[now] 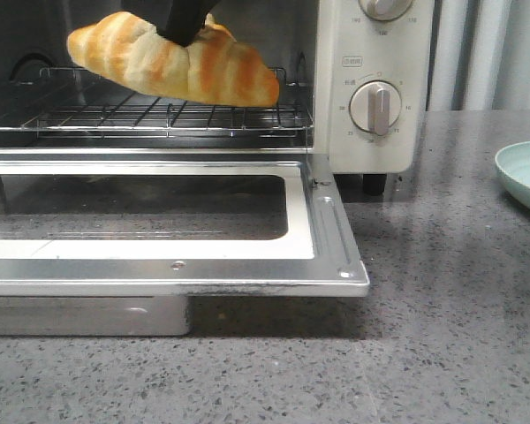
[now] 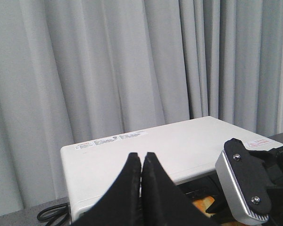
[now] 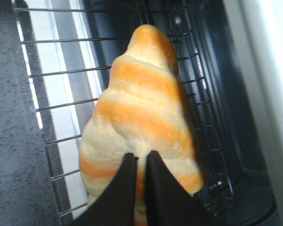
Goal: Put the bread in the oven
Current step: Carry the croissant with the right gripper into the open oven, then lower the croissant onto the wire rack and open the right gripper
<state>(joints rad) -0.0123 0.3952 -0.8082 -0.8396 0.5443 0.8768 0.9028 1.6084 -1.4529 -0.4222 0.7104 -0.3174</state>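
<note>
- Golden-orange bread, glossy and soft-looking, hangs just above the wire rack inside the oven, at 11 o'clock from the door.
- Right gripper jaws pinch its middle; likely light, squashable.
- Left gripper jaws are closed, empty.

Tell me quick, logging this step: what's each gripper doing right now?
Left gripper: closed, holding nothing, above the oven.
Right gripper: closed on the bread, above the wire rack.

Small dial numbers and stickers on the oven; none clearly legible
</note>
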